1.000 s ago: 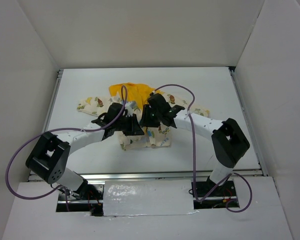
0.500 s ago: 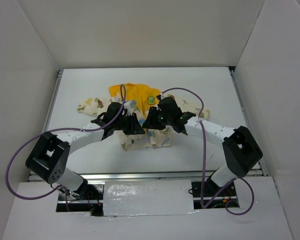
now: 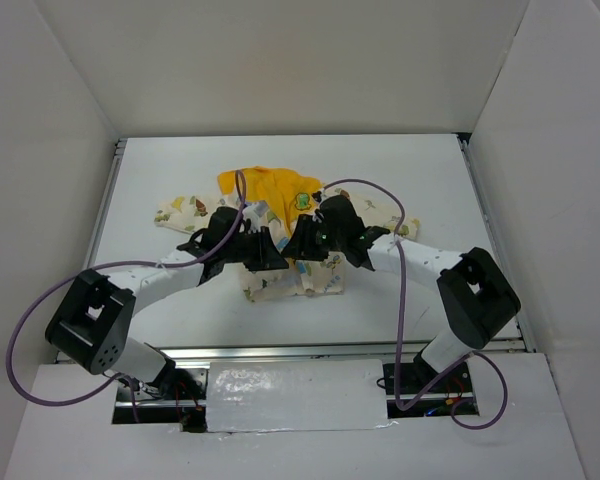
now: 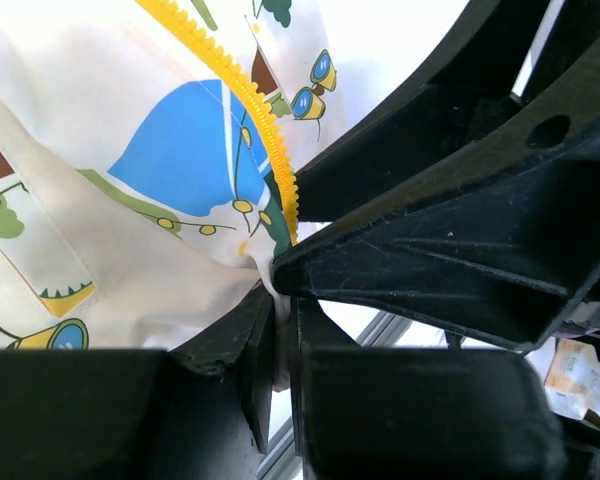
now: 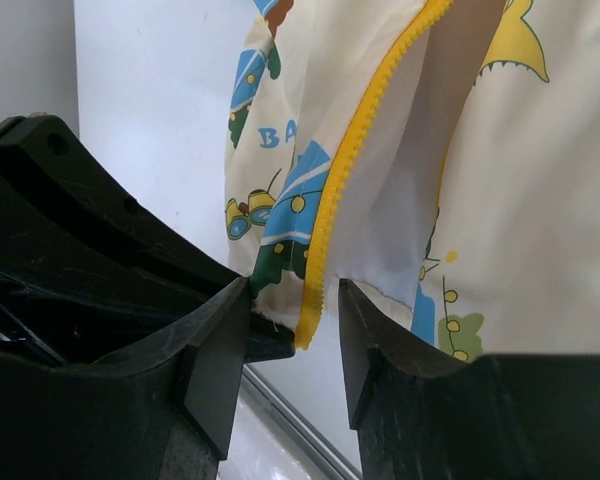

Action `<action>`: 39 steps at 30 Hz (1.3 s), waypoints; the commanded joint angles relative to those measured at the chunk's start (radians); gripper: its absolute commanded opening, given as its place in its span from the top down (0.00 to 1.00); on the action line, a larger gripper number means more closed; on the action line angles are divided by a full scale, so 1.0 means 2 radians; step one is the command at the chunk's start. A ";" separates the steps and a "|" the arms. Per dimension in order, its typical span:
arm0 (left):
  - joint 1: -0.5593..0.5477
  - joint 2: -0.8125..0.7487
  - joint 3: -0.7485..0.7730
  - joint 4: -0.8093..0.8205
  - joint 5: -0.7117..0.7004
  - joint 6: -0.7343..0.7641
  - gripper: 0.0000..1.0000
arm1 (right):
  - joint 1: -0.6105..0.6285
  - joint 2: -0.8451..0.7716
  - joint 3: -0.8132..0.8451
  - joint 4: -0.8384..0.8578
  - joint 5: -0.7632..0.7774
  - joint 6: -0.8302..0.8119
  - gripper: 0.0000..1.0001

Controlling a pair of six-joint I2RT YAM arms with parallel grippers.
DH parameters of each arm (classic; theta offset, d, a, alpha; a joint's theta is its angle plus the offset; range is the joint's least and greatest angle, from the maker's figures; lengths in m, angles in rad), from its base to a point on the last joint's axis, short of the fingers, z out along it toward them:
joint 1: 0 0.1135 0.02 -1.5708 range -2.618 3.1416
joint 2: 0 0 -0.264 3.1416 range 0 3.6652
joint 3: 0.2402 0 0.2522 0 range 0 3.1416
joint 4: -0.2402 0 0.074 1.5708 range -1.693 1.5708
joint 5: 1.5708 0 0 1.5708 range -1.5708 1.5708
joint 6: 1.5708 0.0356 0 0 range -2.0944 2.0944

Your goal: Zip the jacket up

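The jacket [image 3: 280, 205] lies on the white table, cream with cartoon prints, its yellow hood at the back. My left gripper [image 3: 276, 262] is shut on the jacket's bottom hem beside the yellow zipper teeth [image 4: 255, 120]; cloth is pinched between its fingers [image 4: 270, 330]. My right gripper [image 3: 302, 252] is open, its jaws standing either side of the lower end of the same yellow zipper edge [image 5: 325, 260] without clamping it. The left gripper's black fingers [image 5: 100, 270] show at the left of the right wrist view.
Grey walls enclose the white table [image 3: 420, 180] on three sides. A metal rail [image 3: 360, 347] runs along the near edge. Purple cables [image 3: 380, 200] loop over both arms.
My right arm has swung its elbow outward to the right and its gripper has stayed at the jacket's lower front edge. The left gripper has stayed pinching the hem.
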 commanded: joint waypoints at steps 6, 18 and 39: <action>0.012 -0.031 -0.013 0.064 0.033 -0.013 1.00 | -0.016 -0.011 -0.042 0.084 -0.050 0.017 0.51; 0.015 -0.033 -0.013 0.064 0.040 -0.013 0.84 | -0.024 -0.014 -0.042 0.091 -0.077 0.024 0.94; -0.004 -0.009 0.015 0.026 0.015 -0.007 0.47 | 0.003 -0.040 0.026 -0.097 0.051 -0.005 1.00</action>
